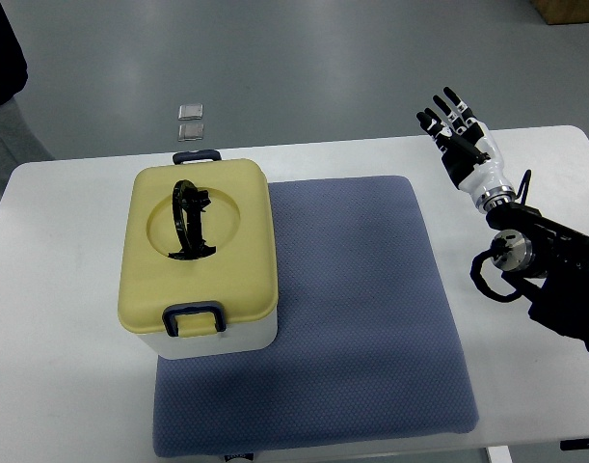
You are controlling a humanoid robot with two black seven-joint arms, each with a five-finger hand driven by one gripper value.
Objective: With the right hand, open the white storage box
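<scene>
Your right hand (460,130) hovers far-right over the surface (63,386), fingers (439,121) spread, holding nothing. Storage box (200,258), yellow lid shut, sits on blue mat's (361,318) left edge, well apart from hand.

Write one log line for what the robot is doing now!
step: not started | right hand: open, raised, apart from box | white storage box with yellow lid: shut, latch closed, on blue mat

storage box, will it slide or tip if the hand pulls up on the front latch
The storage box looks squat and wide, so tipping seems unlikely. It sits partly on the textured blue mat, which probably resists sliding. Right hand is open, away from it.
</scene>
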